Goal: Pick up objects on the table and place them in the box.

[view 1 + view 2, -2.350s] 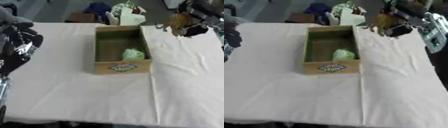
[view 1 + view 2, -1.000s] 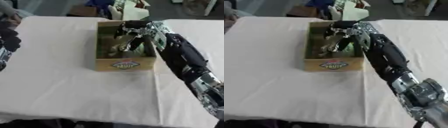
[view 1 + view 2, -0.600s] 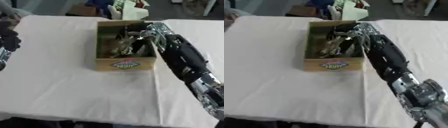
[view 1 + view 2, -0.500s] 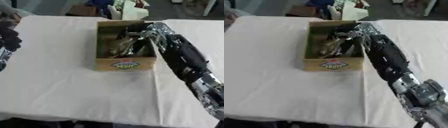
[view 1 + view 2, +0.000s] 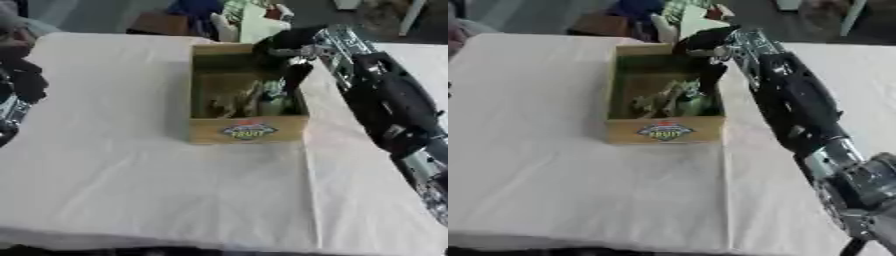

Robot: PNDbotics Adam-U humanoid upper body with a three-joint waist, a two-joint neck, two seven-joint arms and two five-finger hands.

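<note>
A cardboard box (image 5: pixel 248 131) with a fruit label stands at the middle of the white-clothed table. Inside it lie a green object (image 5: pixel 694 105) and a tan, leafy-looking object (image 5: pixel 654 102), side by side. My right hand (image 5: pixel 282 44) hovers over the box's far right corner, open, with one dark finger (image 5: pixel 292 79) hanging down into the box and nothing in it. My left hand (image 5: pixel 23 81) shows at the left edge, away from the box, with relaxed fingers and nothing held.
The tablecloth (image 5: pixel 157 190) spreads wide in front of the box and to its left. Past the far edge are a white bag (image 5: pixel 248 24), a blue thing (image 5: pixel 194 9) and a brown carton (image 5: pixel 159 23). My right arm (image 5: pixel 798 110) runs along the box's right side.
My right hand carried a brownish object from the far right into the box, let go of it there, and has lifted back towards the far right corner.
</note>
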